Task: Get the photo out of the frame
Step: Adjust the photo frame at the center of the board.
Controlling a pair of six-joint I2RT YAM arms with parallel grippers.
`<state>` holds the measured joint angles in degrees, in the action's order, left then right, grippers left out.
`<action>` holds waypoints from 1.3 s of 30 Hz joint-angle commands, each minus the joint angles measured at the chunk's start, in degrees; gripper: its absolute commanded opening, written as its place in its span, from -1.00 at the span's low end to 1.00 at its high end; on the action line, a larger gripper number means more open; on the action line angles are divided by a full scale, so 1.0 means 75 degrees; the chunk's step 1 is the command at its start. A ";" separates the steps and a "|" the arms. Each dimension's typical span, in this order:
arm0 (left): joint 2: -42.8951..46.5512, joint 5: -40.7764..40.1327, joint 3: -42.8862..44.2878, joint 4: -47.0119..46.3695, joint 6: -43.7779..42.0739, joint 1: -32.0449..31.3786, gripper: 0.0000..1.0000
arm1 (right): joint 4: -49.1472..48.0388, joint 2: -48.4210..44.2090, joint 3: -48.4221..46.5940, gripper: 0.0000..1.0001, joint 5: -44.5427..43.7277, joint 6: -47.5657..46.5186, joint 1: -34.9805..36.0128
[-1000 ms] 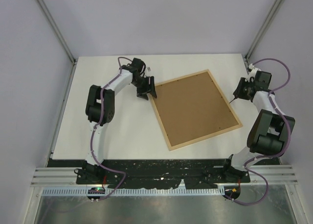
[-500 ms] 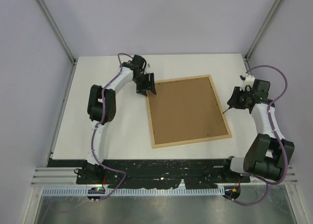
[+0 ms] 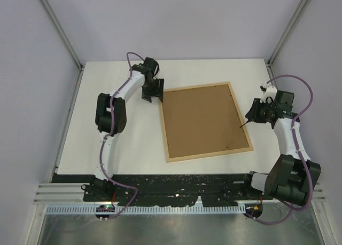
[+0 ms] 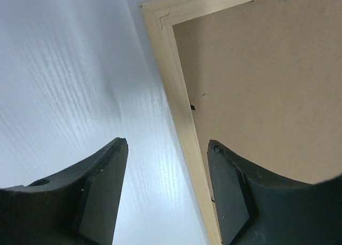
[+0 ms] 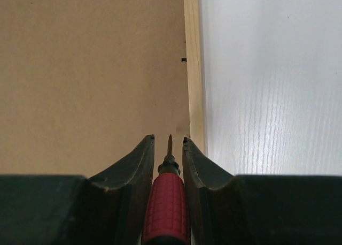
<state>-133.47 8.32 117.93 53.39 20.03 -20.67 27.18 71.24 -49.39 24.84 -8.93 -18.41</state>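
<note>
The frame (image 3: 205,122) lies face down in the middle of the table, brown fibreboard back up inside thin pale wood strips. The photo is hidden under that back. My left gripper (image 3: 151,97) hovers at the frame's far left corner. In the left wrist view it (image 4: 166,143) stands open, astride the left wood strip (image 4: 176,100), with nothing held. My right gripper (image 3: 252,115) is at the frame's right edge, shut on a red-handled screwdriver (image 5: 166,202). The screwdriver's tip points down at the brown back (image 5: 91,68), just inside the right strip (image 5: 192,68).
Small black retaining tabs sit along the back's edge (image 5: 184,59) (image 4: 192,107). White tabletop (image 3: 117,143) surrounds the frame, with grey walls on three sides and the arms' bases along the near edge.
The frame has turned from tilted to nearly square with the table. My left gripper has backed off its corner and widened. My right gripper has come forward along the right edge with the screwdriver.
</note>
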 commanded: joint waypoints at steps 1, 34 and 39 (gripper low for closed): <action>-0.0180 -0.0523 0.0354 0.0253 -0.0198 -0.0022 0.29 | -0.0155 -0.0417 -0.0001 -0.85 0.0274 -0.0052 0.0041; -0.0462 0.0086 0.0554 0.0031 0.0247 -0.0760 -0.12 | 0.1660 -0.0628 -0.0107 -0.84 0.1668 -0.2008 0.0323; -0.0240 0.0192 0.0109 -0.0086 0.0294 -0.0819 -0.20 | 0.2188 -0.0792 -0.0142 -0.85 0.1727 -0.2581 0.0322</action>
<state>-138.45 6.90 121.32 54.24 21.71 -25.36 39.75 67.79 -48.12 35.68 -22.74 -16.14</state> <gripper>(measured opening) 0.414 0.314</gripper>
